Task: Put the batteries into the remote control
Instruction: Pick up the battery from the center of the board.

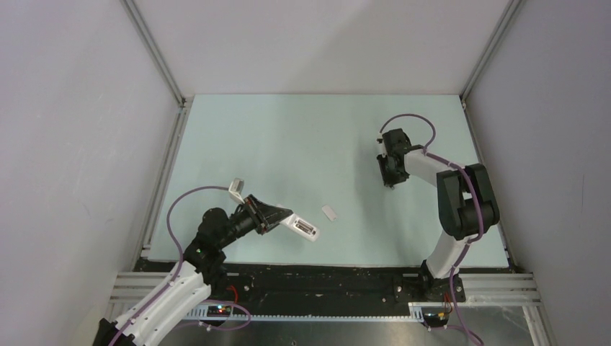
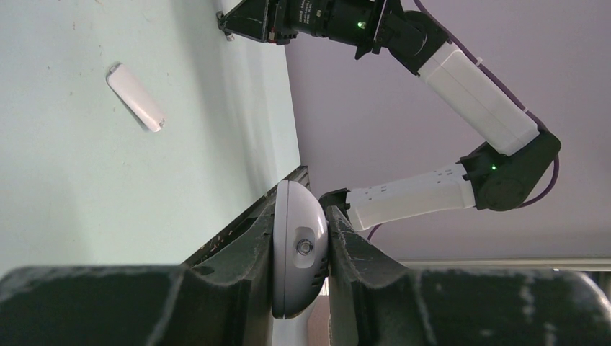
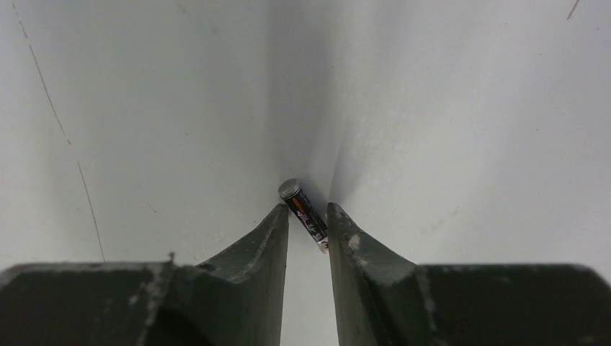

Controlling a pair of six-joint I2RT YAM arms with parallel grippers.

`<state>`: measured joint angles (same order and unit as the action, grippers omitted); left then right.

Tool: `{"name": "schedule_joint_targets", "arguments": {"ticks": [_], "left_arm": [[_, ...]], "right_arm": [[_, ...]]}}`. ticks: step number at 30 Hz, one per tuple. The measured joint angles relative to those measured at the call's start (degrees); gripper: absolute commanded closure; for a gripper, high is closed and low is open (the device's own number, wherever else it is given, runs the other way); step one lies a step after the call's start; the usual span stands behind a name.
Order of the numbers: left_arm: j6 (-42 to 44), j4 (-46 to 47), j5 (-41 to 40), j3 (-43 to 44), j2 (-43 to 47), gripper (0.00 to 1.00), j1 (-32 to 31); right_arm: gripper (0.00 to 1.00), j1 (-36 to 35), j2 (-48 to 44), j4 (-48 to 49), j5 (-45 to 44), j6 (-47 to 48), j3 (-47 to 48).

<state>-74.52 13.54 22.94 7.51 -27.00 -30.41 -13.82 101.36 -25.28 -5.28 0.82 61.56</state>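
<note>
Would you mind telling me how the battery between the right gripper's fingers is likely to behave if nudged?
The battery is a smooth cylinder, so it would probably roll. Its glossy wrap looks slippery, and the right gripper is still closing on a thin body, so it may pivot or slip.

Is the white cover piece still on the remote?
No: in the left wrist view the cover piece lies alone on the table, apart from the remote control clamped in the left gripper.

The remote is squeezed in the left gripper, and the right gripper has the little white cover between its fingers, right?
Not quite. The right gripper has a battery between its fingers, as the right wrist view shows. The white cover lies loose on the table. The remote is indeed squeezed in the left gripper.
</note>
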Motion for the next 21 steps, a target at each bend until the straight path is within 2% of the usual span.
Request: {"name": "schedule_joint_targets", "arguments": {"ticks": [9, 13, 16, 18, 21], "left_arm": [[-0.02, 0.00, 0.00, 0.00, 0.35, 1.00, 0.00], [-0.04, 0.02, 0.00, 0.00, 1.01, 1.00, 0.00], [-0.07, 0.00, 0.00, 0.00, 1.22, 1.00, -0.02], [-0.07, -0.15, -0.02, 0.00, 1.49, 1.00, 0.00], [-0.04, -0.81, -0.04, 0.02, 2.14, 1.00, 0.00]], "right_arm": [[0.99, -3.58, 0.17, -1.68, -3.87, -1.92, 0.24], [1.00, -5.27, -0.24, -2.49, -4.44, -3.61, 0.17], [1.00, -7.50, -2.78, -4.07, -0.50, -5.35, -0.76], [1.00, -9.62, -7.23, -5.31, 1.86, -5.99, -1.70], [1.00, -14.60, -18.62, -6.34, 5.42, -7.30, -2.05]]}}
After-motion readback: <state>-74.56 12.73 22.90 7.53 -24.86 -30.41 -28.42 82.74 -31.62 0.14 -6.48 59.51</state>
